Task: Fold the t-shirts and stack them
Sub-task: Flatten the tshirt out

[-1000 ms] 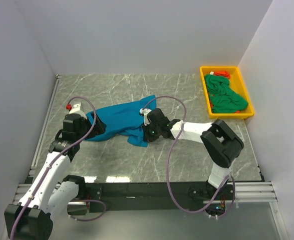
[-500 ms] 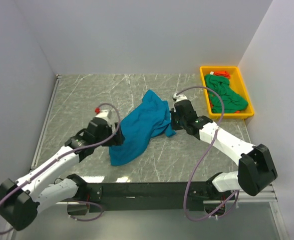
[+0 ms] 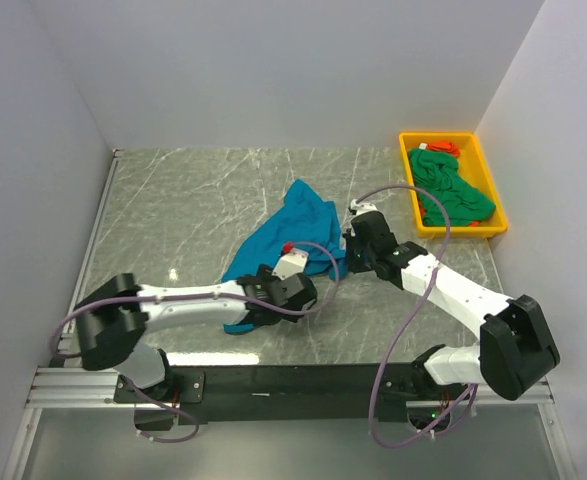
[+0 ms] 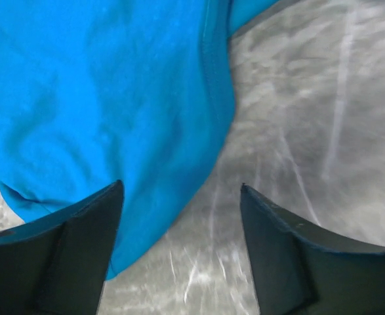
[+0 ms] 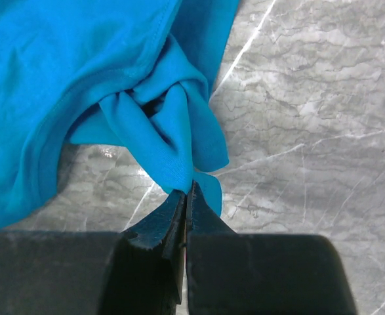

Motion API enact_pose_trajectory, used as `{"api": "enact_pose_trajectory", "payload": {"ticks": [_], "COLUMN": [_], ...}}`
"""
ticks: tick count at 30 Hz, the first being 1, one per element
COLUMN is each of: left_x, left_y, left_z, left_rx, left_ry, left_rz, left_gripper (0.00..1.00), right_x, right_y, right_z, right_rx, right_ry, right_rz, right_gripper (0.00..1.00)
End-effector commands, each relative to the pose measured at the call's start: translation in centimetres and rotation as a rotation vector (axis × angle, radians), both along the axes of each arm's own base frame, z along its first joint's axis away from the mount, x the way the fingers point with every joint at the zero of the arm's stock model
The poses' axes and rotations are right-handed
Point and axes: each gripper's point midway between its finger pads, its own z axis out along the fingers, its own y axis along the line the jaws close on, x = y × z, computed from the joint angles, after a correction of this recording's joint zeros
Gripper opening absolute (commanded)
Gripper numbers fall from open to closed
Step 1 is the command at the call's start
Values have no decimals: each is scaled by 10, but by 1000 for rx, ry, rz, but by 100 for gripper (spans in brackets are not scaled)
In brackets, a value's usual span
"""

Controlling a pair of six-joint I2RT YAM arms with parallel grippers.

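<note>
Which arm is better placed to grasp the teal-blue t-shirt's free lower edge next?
Likely left. The left gripper stands open over the hem of the teal-blue t-shirt; the right gripper is shut on a bunched corner of it.

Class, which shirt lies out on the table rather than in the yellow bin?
The teal-blue t-shirt, crumpled on the table and pinched by the right gripper; the green t-shirt and red-orange piece sit in the yellow bin.
</note>
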Motion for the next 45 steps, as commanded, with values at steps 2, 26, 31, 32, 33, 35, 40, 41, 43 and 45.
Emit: {"api": "enact_pose_trajectory", "payload": {"ticks": [2, 26, 31, 32, 33, 35, 40, 41, 43, 45], "left_x": [16, 31, 73, 81, 91, 122, 181, 190, 200, 209], "left_y": [4, -1, 39, 49, 61, 105, 228, 237, 280, 302], "left_z": [-1, -25, 26, 36, 57, 78, 121, 114, 106, 85], "left_rx": [127, 89, 10, -8, -44, -99, -230, -266, -294, -319], "left_ry": [-80, 11, -52, -64, -93, -120, -190, -160, -149, -106], "left_rz": [77, 91, 205, 230, 248, 374, 660, 668, 773, 829], "left_gripper": [75, 1, 1, 1, 1, 1, 4, 5, 8, 9], "right_x": [1, -9, -9, -12, -11, -13, -19, -19, -22, -25], "right_y": [0, -13, -20, -23, -26, -31, -38, -39, -39, -36], "right_z": [13, 7, 12, 10, 13, 11, 10, 11, 14, 17], "right_rx": [49, 49, 55, 49, 48, 39, 37, 43, 50, 68], "right_ry": [-50, -41, -50, -43, -50, -41, -33, -34, -37, -38], "right_rz": [-13, -48, -92, -101, -114, -134, -167, -168, -164, -146], "right_gripper": [0, 0, 0, 0, 0, 0, 0, 0, 0, 0]}}
